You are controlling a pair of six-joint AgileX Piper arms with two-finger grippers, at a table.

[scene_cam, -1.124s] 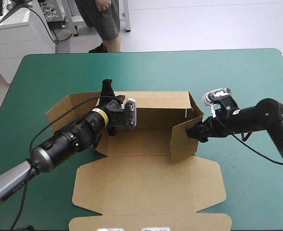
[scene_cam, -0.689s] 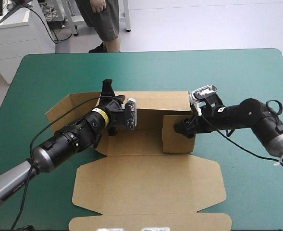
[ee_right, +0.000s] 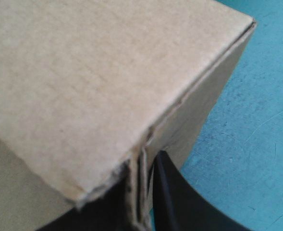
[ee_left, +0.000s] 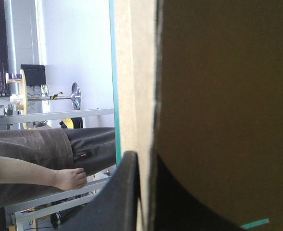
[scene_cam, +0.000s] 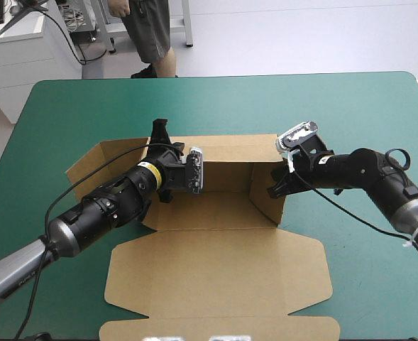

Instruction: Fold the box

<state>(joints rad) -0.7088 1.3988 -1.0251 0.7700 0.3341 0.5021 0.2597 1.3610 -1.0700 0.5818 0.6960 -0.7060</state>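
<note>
**Brown board half raised, a tool clamped on each of two walls**

High view: the box (scene_cam: 216,213) sits mid-way across the teal-green worktop (scene_cam: 350,106). Its long axis runs left to right, and the lid lies flat toward the near edge. The back wall and the right end wall stand up, while the left end flap leans outward. The left arm covers the left part of the floor. The left tool (scene_cam: 159,135) stands at the back wall's left end, and the right tool (scene_cam: 274,189) meets the right end wall. From here the gap of either tool is hard to read.

Left wrist view: a raised wall of the box (ee_left: 218,96) fills most of the frame, seen edge-on. The left tool (ee_left: 146,178) is clenched on that edge. One black finger (ee_left: 117,202) lies on the outer face; the other is only a dark shape on the inner side.

Right wrist view: only one corner of the box (ee_right: 83,72) shows, above the worktop (ee_right: 256,120). The right tool (ee_right: 143,207) pinches the layered board edge. One finger (ee_right: 179,207) is on the outside and the other is mostly cut off.
</note>
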